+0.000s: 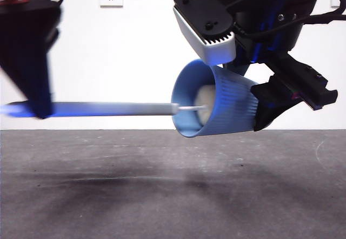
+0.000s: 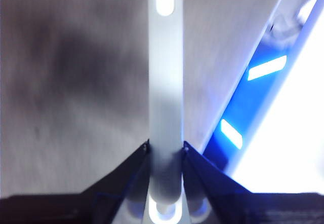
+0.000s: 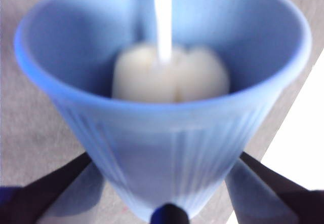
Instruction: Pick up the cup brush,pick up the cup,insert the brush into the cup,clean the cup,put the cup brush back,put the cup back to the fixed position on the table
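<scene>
Over on the left of the front view, the left gripper [image 1: 40, 106] comes down from the top corner, big and dark, and it's got the cup brush [image 1: 108, 108] by the far end of its handle. The left wrist view confirms it: the jaws are pinched in on the grey handle [image 2: 165, 82], one on each side, and the handle runs straight out from between them, with a pale oval slot near its far end.

Follow that handle across the front view. It lies level, held in the air above the table [image 1: 162, 185], and narrows to a thin pale shaft just before it goes through the mouth of the cup [image 1: 216, 101].

The cup is tipped on its side, mouth facing the left gripper, also clear of the table. And look inside: the cream sponge head [image 1: 204, 106] sits deep in the cup, close to the bottom. The right wrist view looks straight into the blue cup [image 3: 167, 148], and there is the lobed sponge head [image 3: 172, 74] filling the base of it, with the pale shaft rising out of its middle towards the rim.

On the right, the right gripper [image 1: 259, 106] reaches in from the upper corner and clamps the cup near its base. In the right wrist view its two dark jaws press against the ribbed wall from either side.

Below them, soft dark shadows lie on the grey table.
</scene>
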Tool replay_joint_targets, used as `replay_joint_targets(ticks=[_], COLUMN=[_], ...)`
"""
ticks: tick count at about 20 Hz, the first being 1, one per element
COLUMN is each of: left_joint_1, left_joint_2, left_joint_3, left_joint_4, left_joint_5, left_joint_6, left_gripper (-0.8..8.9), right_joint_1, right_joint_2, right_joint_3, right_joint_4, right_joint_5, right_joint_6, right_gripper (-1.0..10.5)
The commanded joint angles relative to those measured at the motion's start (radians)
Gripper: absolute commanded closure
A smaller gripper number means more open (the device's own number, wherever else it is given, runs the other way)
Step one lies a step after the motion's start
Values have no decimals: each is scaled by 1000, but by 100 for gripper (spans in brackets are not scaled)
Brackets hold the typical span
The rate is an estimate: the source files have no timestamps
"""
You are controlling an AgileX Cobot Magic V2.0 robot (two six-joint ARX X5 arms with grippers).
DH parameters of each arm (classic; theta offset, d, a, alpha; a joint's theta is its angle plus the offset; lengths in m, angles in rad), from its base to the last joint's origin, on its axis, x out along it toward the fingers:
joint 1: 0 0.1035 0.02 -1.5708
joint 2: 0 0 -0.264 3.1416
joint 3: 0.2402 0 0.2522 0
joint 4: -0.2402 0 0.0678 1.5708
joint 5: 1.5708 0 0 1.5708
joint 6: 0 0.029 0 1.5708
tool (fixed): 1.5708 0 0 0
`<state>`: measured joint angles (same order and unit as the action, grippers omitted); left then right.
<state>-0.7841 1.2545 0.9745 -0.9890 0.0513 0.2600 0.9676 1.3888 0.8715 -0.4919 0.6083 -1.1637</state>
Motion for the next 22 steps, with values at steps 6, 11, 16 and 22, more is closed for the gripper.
replay_joint_targets(ticks=[6, 11, 16, 22], left_joint_1=[28, 60, 60, 60], left_joint_2=[-147, -265, -384, -438], left_joint_3=[-1, -1, -1, -1], left_joint_4=[-153, -326, -383, -166], left_joint_5=[-61, -77, -77, -97], left_joint_6=[-44, -60, -137, -373], left_gripper=[822, 822, 822, 822], right_joint_1=[-4, -8, -19, -42], right_joint_2=[5, 4, -5, -102], right_joint_3=[3, 4, 4, 4], right_joint_4=[5, 5, 14, 57], right_joint_5=[4, 20, 27, 26], right_joint_6=[32, 50, 125, 557], right_gripper=[964, 964, 964, 964])
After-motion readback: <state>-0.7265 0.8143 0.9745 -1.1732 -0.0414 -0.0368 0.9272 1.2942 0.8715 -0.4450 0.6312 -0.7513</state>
